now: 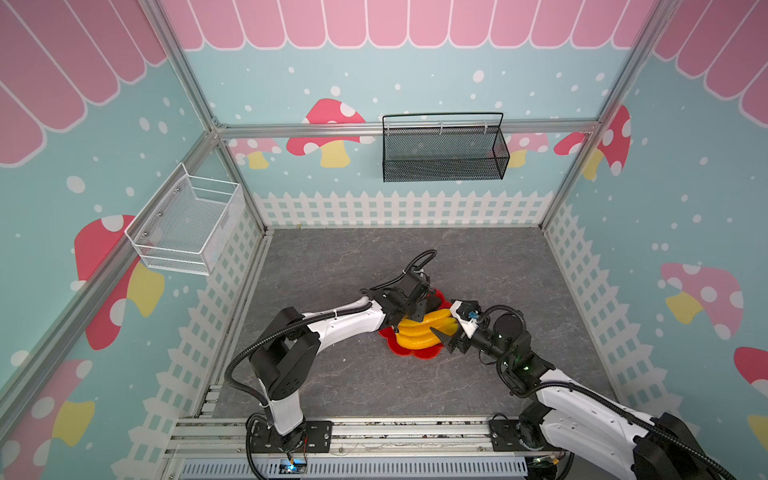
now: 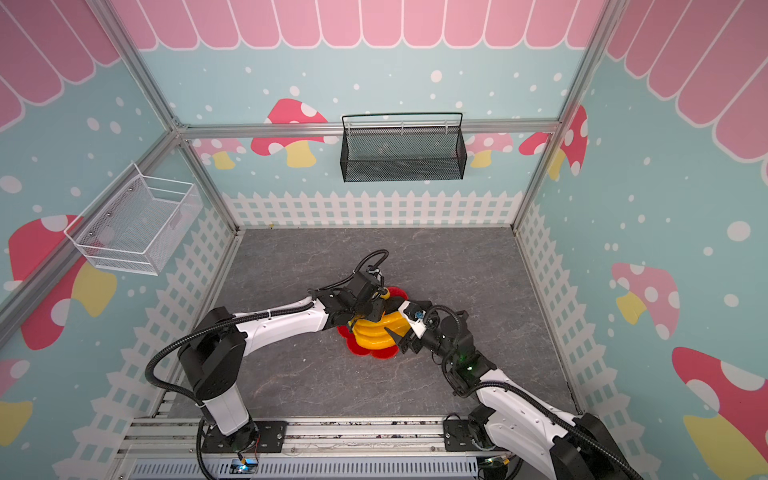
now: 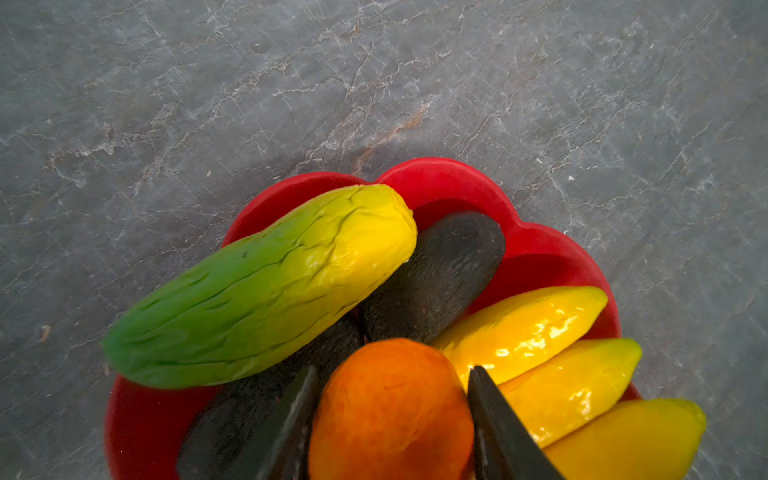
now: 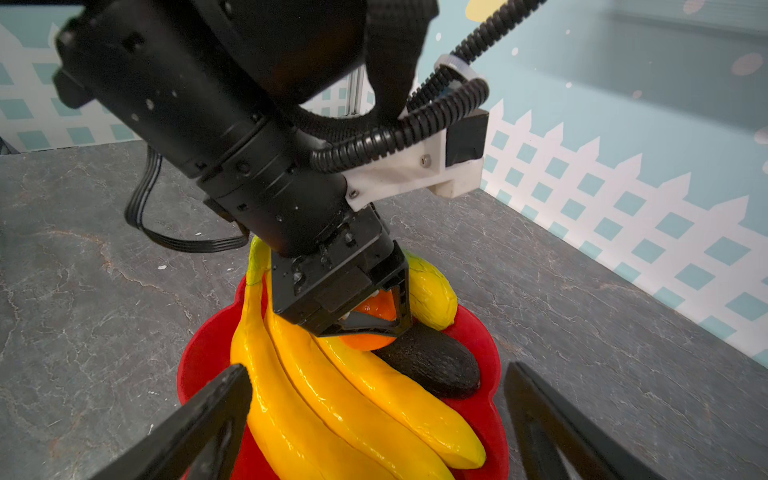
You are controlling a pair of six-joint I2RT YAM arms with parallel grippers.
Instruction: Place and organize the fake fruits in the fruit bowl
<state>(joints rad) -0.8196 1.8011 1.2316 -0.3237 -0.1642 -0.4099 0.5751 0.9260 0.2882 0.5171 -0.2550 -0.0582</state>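
Fruit bowl [image 3: 440, 178]: red, flower-shaped, sits mid-tabletop [image 3: 374, 83], with both arms converged on it in both top views.

- Contents: banana bunch [image 4: 332, 407] along one side; green-and-yellow fruit [image 3: 266, 286] lying tilted across the two dark avocados [image 3: 436, 274]. No fruit seen loose on the tabletop.
- Left jaws: opening around the orange ball [image 3: 390, 407], one jaw on each side. The ball is over the bowl, between the bananas and the avocados. Cannot tell whether it already rests on the fruit below.
- Right jaws: spread wide and empty, just beside the banana tips at the bowl's edge.

Step in hand (judgement): setting down the last fruit, so the task looks nearly done.

Next move calls for opening the jaws the rest of the way, then lifting away cleanly. The bowl is shallow and the ball round, so it may roll off.

Writing: no brands, labels or text legible on fruit, bowl or arms.
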